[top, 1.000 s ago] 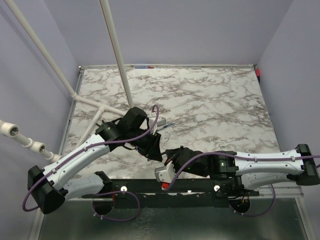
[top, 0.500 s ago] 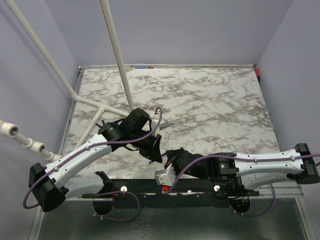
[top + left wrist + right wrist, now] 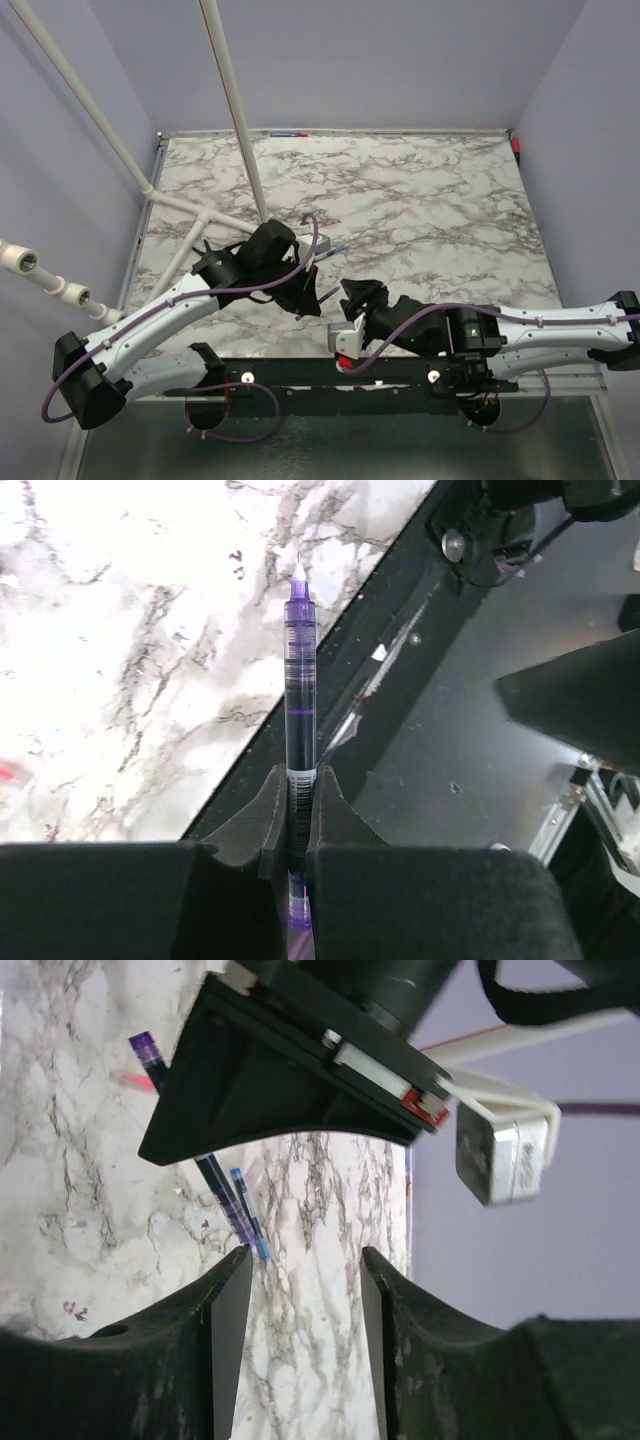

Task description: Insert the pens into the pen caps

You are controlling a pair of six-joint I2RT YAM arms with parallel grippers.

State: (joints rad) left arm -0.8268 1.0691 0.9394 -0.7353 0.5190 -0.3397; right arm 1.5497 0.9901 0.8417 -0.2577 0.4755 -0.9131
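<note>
- The left arm reaches from the near-left corner toward the near middle of the marble table (image 3: pixel 430 200), its wrist bent down.
- The left gripper (image 3: pixel 298 795) is clamped on a blue-violet pen (image 3: pixel 300 670). The barrel sticks out past the fingers with its bare tip leading, above the table's near edge.
- The right arm lies low along the near edge, stretched leftward.
- The right gripper (image 3: pixel 300 1290) faces the left one at close range, fingers spread and holding nothing.
- A slim blue piece (image 3: pixel 250 1215) shows just beside the pen's tip; I cannot tell whether it is a pen or a cap.
</note>
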